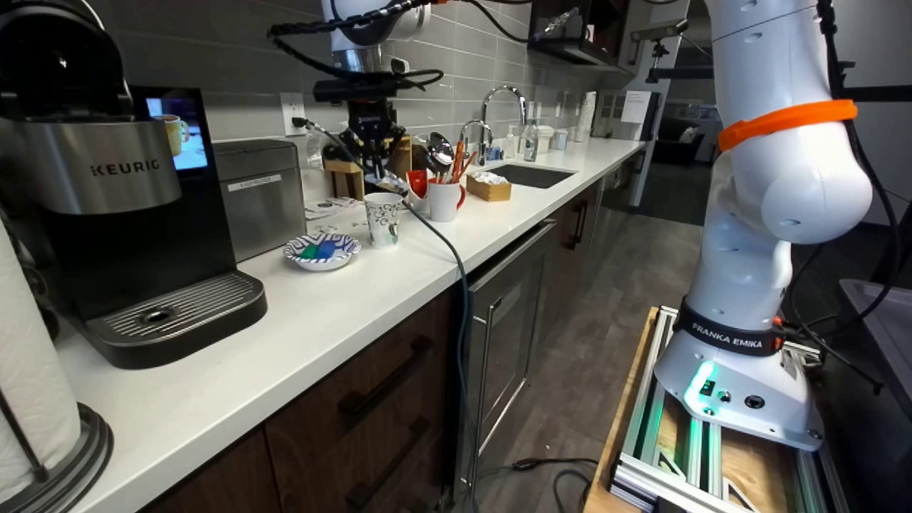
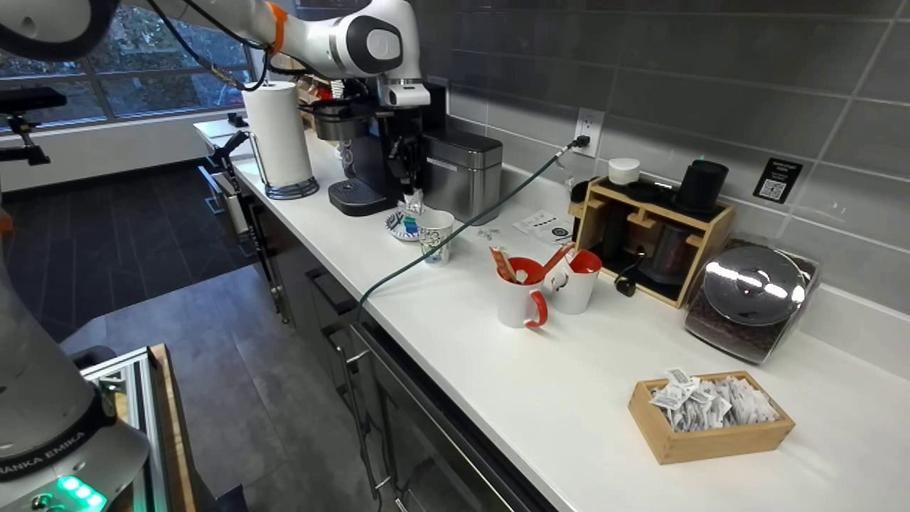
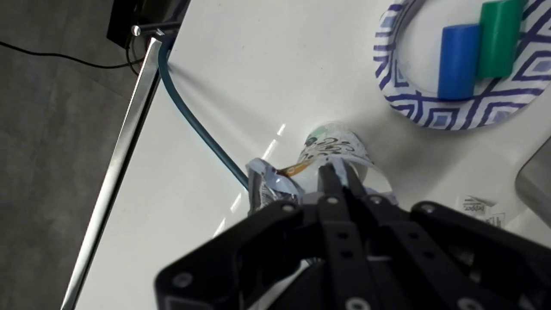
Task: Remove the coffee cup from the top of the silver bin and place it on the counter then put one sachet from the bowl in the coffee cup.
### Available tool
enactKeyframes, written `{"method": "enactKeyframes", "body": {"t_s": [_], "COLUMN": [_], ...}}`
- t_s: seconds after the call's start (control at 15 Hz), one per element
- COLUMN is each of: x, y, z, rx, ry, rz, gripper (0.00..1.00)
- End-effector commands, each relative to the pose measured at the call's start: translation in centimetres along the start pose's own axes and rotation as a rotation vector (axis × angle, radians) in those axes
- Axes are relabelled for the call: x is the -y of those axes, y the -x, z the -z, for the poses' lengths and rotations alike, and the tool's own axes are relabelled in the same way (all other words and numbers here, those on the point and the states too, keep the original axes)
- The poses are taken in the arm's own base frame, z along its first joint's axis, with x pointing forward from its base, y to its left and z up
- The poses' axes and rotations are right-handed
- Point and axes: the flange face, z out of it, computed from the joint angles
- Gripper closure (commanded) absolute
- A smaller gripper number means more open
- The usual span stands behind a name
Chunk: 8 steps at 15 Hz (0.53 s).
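Wrist view: the black fingers (image 3: 329, 183) are clenched on a crinkled, pale sachet (image 3: 275, 183), and beyond it I see the patterned coffee cup (image 3: 332, 144) on the white desk (image 3: 258, 64), its mouth partly hidden. Near the cup sits the bowl (image 3: 447, 118), a blue block (image 3: 458, 62) and a green block (image 3: 499, 41) side by side in it. In an exterior view, the cup stands upright between the bowl and a red-handled mug (image 1: 443, 203), with the sachet close above its rim; whether they touch, I can't tell. The silver bin (image 1: 267, 206) is just beside the Keurig coffee machine (image 1: 103, 185). In an exterior view, a wooden box (image 2: 725, 442) of white packets (image 2: 700, 405) sits on the desk, well apart from the cup.
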Motion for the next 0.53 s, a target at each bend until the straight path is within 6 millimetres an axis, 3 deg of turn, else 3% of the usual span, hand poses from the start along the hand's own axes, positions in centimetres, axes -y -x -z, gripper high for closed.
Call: {"method": "enactKeyframes", "body": {"t_s": [0.0, 0.47], "x": [-0.8, 0.7], "y": [-0.4, -0.9], "z": [-1.2, -2.6], "rx": [-0.047, -0.114], "ry": [-0.018, -0.037], "rz": [-0.063, -0.054], "gripper": [0.99, 0.99]}}
